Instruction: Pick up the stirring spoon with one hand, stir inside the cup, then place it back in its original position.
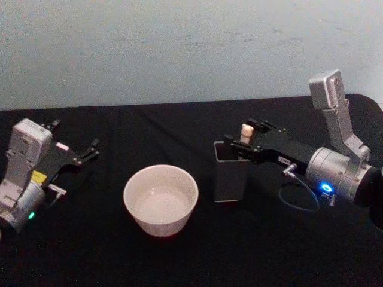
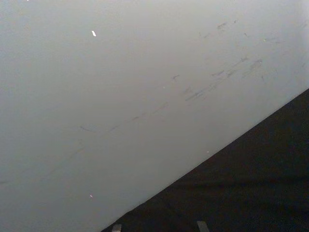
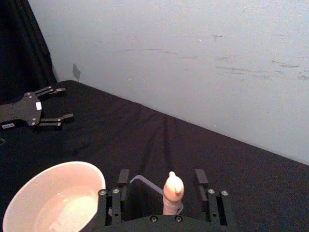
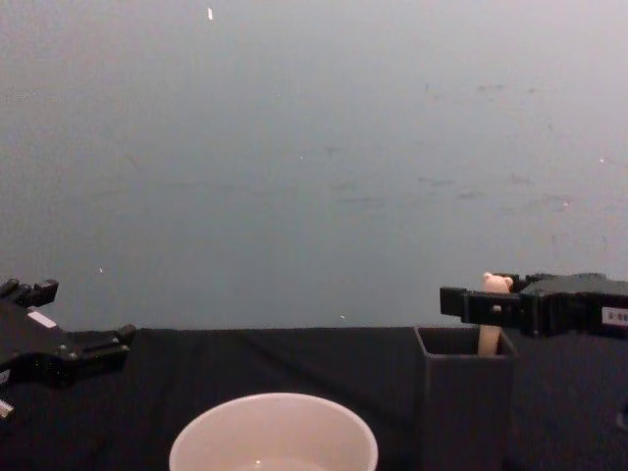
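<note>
The stirring spoon (image 1: 245, 133) stands upright in the dark grey square holder (image 1: 230, 179), with its cream bear-head handle (image 3: 173, 189) poking out above the rim. My right gripper (image 1: 244, 137) is level with the handle, open, one finger (image 3: 123, 177) on each side and neither touching it. From the side, the bear head (image 4: 496, 285) shows just above the right gripper (image 4: 471, 306) and the holder (image 4: 465, 397). To the left of the holder is the round cream-white cup (image 1: 160, 200), which is empty. At the table's left my left gripper (image 1: 85, 156) rests open.
A black cloth (image 1: 179, 128) covers the table, and a pale wall (image 1: 179, 48) rises behind it. Open cloth separates the cup (image 3: 53, 200) from the left gripper (image 3: 48, 104). A blue light glows on the right arm's wrist (image 1: 327, 189).
</note>
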You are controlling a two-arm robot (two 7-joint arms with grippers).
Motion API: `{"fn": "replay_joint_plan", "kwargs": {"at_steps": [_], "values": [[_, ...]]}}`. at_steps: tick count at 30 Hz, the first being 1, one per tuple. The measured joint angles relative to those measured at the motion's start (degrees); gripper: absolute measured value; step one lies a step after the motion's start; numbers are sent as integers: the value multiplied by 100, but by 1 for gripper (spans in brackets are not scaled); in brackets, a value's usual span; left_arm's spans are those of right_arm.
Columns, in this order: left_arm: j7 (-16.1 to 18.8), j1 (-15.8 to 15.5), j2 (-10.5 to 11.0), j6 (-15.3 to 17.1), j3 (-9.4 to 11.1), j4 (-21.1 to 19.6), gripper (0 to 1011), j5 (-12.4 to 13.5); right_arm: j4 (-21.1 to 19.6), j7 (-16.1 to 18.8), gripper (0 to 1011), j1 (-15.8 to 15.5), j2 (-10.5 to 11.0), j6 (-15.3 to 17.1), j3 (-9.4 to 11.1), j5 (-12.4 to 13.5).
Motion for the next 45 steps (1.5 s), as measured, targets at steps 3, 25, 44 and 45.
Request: {"fn": "replay_joint_plan", "kwargs": {"at_steps": [3, 25, 44, 45], "values": [[0, 0, 0, 0, 0, 0, 1001, 0, -1, -1, 911, -1, 0, -16, 0, -5], [0, 0, 0, 0, 0, 0, 1001, 0, 298, -1880, 1002, -377, -852, -1640, 709, -1350], [0, 0, 0, 0, 0, 0, 1001, 0, 1431, -2149, 1002, -505, -1153, -1588, 706, -2043], [0, 0, 0, 0, 0, 0, 1001, 0, 1442, -2149, 1002, -502, -1163, -1580, 717, -2045]]}}
